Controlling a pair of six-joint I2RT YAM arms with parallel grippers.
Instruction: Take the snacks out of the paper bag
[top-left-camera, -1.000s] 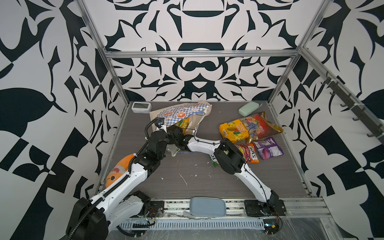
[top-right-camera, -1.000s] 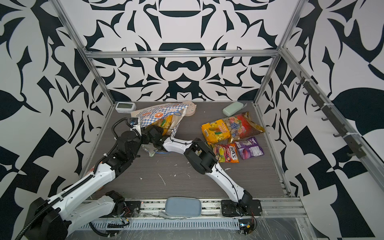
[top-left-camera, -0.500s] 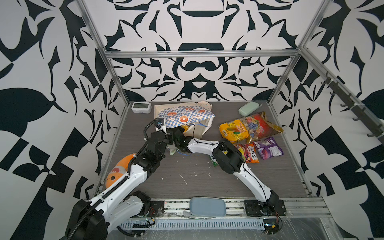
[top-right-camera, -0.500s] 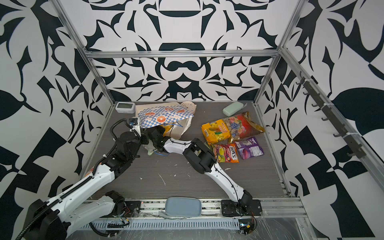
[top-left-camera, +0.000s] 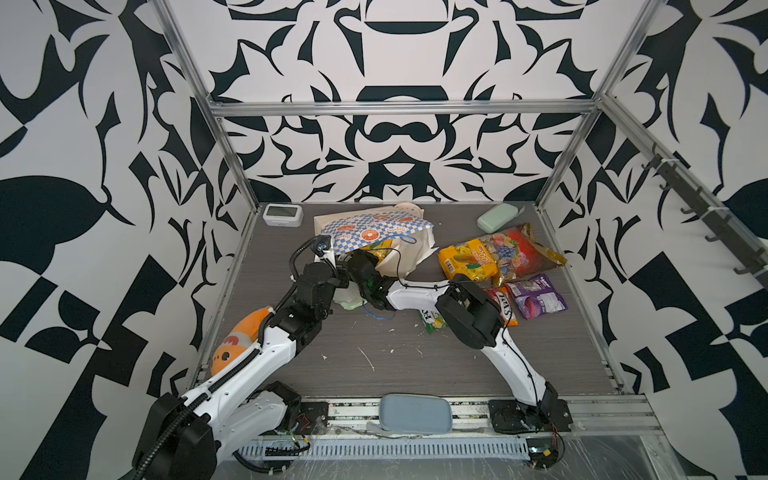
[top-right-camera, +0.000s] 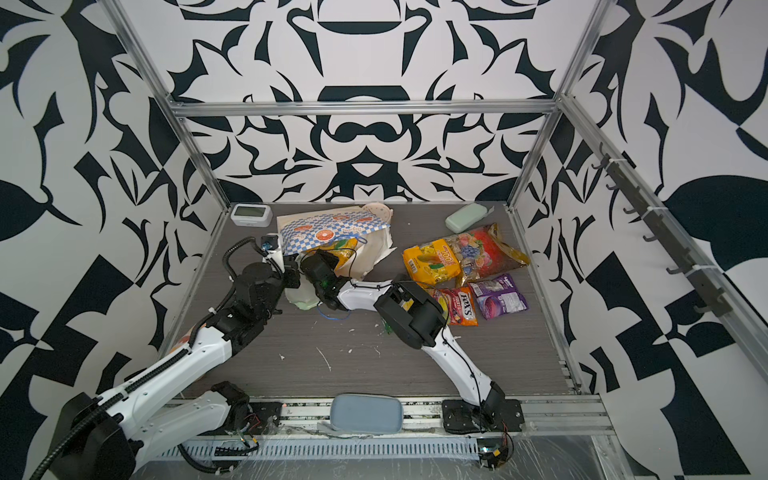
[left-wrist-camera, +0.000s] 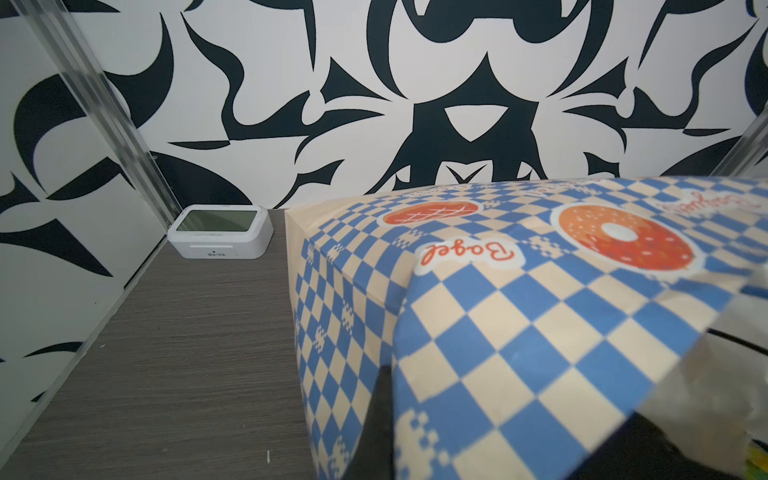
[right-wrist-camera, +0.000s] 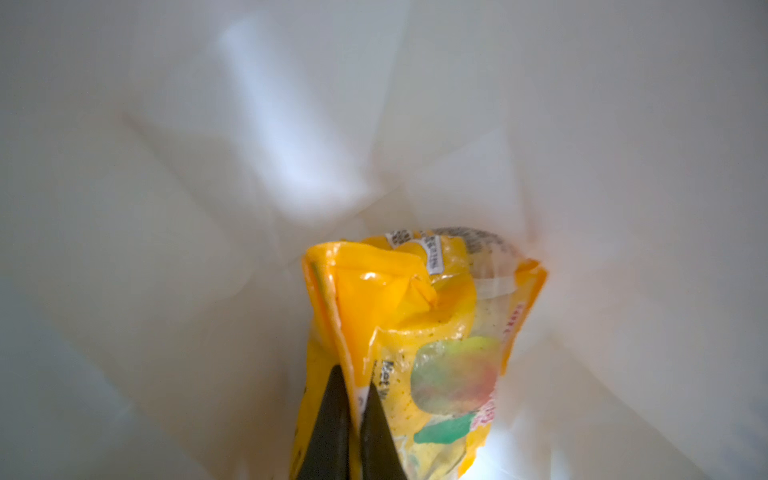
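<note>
The paper bag (top-left-camera: 376, 232) (top-right-camera: 332, 230) lies at the back with its mouth toward the arms. My left gripper (top-left-camera: 340, 277) (left-wrist-camera: 384, 399) is shut on the checked rim of the paper bag (left-wrist-camera: 519, 316), holding it up. My right gripper (right-wrist-camera: 353, 384) (top-left-camera: 372, 257) reaches inside the bag and is shut on the edge of a yellow-orange snack packet (right-wrist-camera: 419, 328) (top-right-camera: 343, 248). Outside, on the right, lie another yellow-orange packet (top-left-camera: 467, 262), the clear multicoloured candy pack (top-left-camera: 521, 251), the purple packet (top-left-camera: 540, 297) and the pink-orange FOX'S packet (top-left-camera: 503, 303). A green-yellow packet (top-left-camera: 432, 323) peeks from under the right arm.
A white clock (top-left-camera: 282, 214) (left-wrist-camera: 220, 232) stands in the back left corner. A mint green case (top-left-camera: 496, 217) is at the back right. The orange plush fish (top-left-camera: 237, 345) lies by the left wall under the left arm. A blue cord handle (top-left-camera: 378, 314) trails on the table.
My right gripper's jaws have closed on the yellow-orange packet inside the bag. The bag's checked upper side has shifted right and now lies flatter over the mouth.
</note>
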